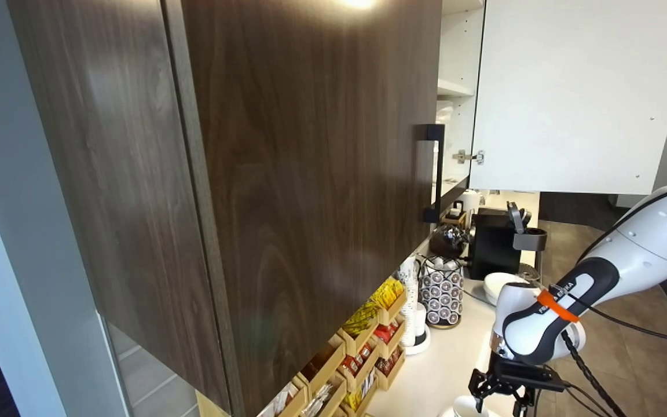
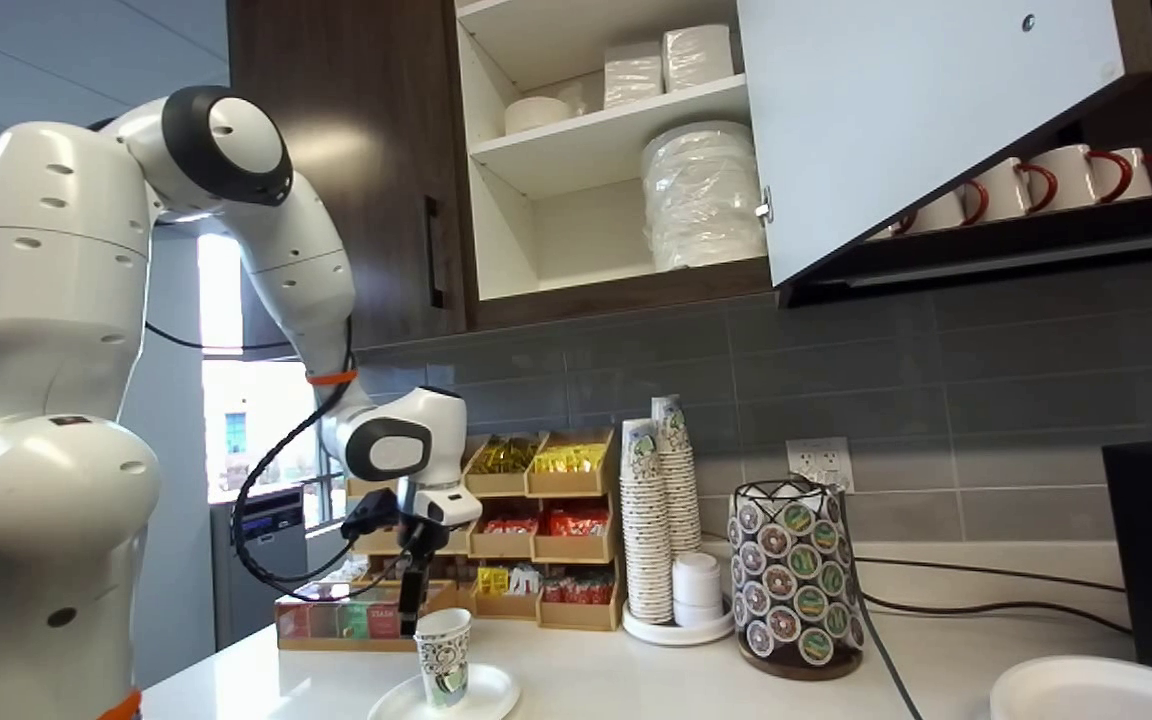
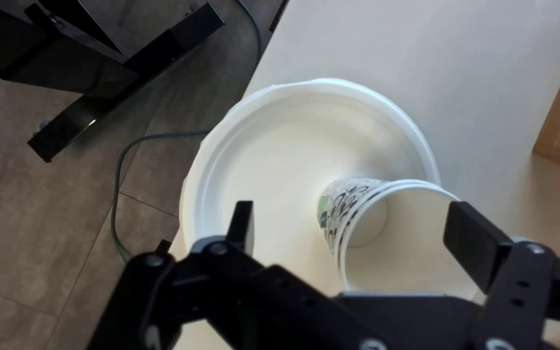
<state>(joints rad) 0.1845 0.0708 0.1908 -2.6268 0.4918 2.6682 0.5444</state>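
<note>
Black two-finger gripper (image 3: 358,229), fingers spread wide, gripping nothing. In the wrist view, the mouth of a white paper cup with dark scrollwork (image 3: 396,238) shows between the fingers, nearer one of them; contact cannot be told. The cup — its doubled rim suggests two nested — stands off-centre on a round white plate (image 3: 280,146), near the edge of a pale countertop (image 2: 586,680). Farther out: a tan wooden rack of packets (image 2: 568,548), tall stacks of patterned paper cups (image 2: 648,545) and a cylindrical holder of coffee pods (image 2: 798,580). The step in hand is judged to be release or grasp of the cup, undecidable here; either calls for a slow, straight path that does not knock the rim.
</note>
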